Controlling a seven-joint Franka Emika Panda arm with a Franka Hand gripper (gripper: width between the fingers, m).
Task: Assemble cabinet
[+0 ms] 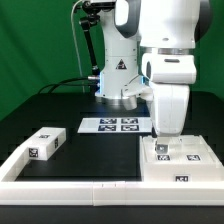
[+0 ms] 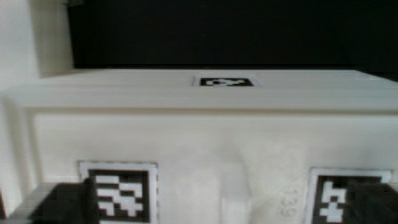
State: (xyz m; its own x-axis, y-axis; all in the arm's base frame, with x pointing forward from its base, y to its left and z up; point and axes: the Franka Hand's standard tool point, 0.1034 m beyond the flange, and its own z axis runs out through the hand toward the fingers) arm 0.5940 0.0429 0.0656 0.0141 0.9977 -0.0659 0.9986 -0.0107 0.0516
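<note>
The white cabinet box [image 1: 180, 165] stands at the front on the exterior view's right, with square tags on its top and one on its front face. My gripper [image 1: 160, 142] hangs straight down over the box's left part, its tips at or just above the top surface. Their gap is hidden, but the gripper is open. The wrist view is filled by the white box [image 2: 196, 120] seen close up, with one tag farther off and two tags near the camera. My fingers do not show clearly there. A loose white cabinet panel [image 1: 45, 143] with a tag lies at the exterior view's left.
The marker board [image 1: 112, 124] lies flat at the middle back, in front of the arm's base [image 1: 118, 85]. A long white border rail [image 1: 70, 186] runs along the table's front and left edges. The table top is black and the backdrop is green.
</note>
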